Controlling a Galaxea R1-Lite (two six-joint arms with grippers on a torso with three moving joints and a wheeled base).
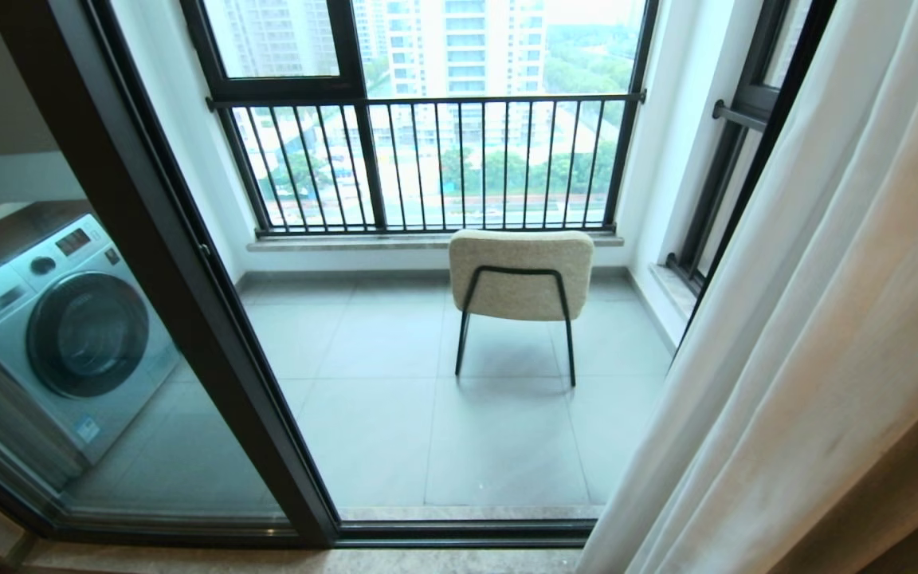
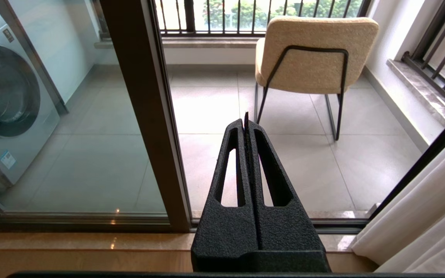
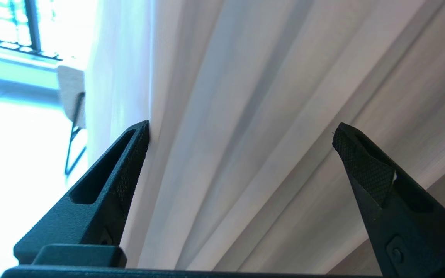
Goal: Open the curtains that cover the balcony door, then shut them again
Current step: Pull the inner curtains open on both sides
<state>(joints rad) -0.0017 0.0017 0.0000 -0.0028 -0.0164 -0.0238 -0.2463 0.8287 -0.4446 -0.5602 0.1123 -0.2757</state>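
Note:
The sheer white curtains [image 1: 810, 319] hang gathered at the right side of the opening, leaving the balcony in plain sight. The balcony door [image 1: 180, 271], black-framed glass, stands at the left. Neither arm shows in the head view. My right gripper [image 3: 242, 127] is open wide, facing the curtains [image 3: 245, 96], whose folds fill the gap between its fingers; one fingertip [image 3: 139, 146] sits at the curtain's edge fold. My left gripper [image 2: 245, 119] is shut and empty, parked low and pointing out through the open doorway, with the curtains [image 2: 431, 216] off to its side.
A beige chair [image 1: 521, 275] on black legs stands on the balcony tiles before the barred railing window [image 1: 427, 159]. A washing machine [image 1: 60, 335] shows behind the door glass. A thicker beige drape [image 1: 905, 494] hangs right of the sheer fabric. A stone sill [image 1: 268, 558] runs along the track.

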